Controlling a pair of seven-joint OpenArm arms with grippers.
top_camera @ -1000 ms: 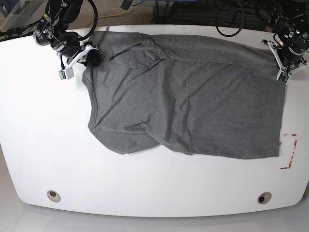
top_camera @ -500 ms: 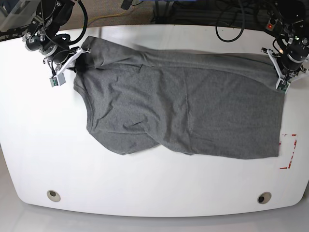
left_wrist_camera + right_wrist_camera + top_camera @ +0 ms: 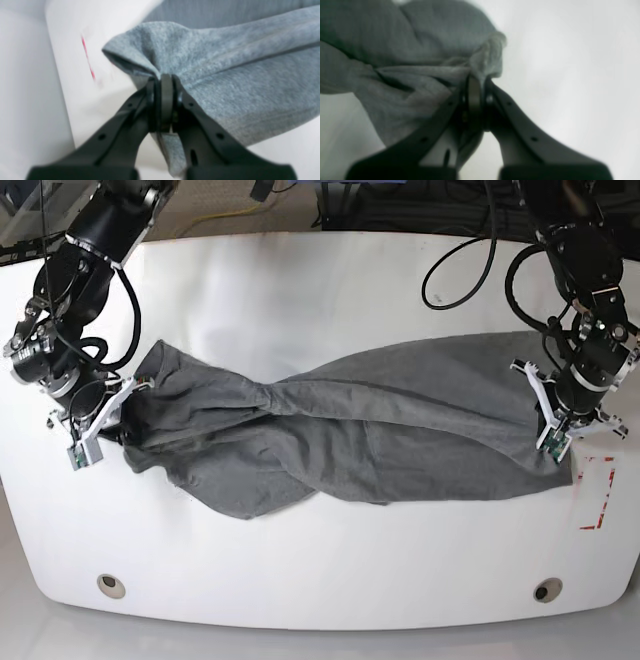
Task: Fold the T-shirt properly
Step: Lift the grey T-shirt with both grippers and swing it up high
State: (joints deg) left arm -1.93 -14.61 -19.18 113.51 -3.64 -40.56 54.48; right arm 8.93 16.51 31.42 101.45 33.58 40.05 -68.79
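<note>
Both sets of jaws are clenched on fabric, the left gripper (image 3: pixel 556 442) pinching the T-shirt (image 3: pixel 360 442) at frame right, the right gripper (image 3: pixel 108 428) at frame left, cloth twisted mid-frame with bare white tabletop (image 3: pixel 320 570) all around.

A white table (image 3: pixel 320 290) bears red tape marks (image 3: pixel 600 492) and two round holes (image 3: pixel 111 585).

The T-shirt (image 3: pixel 400 435), plain heather-grey, lies stretched from 9 o'clock to 3 o'clock across the white surface. The fabric is bunched and twisted left of centre, with diagonal folds. Its 3 o'clock portion lies flatter and wider. The lower edge sags toward 7 o'clock.
</note>
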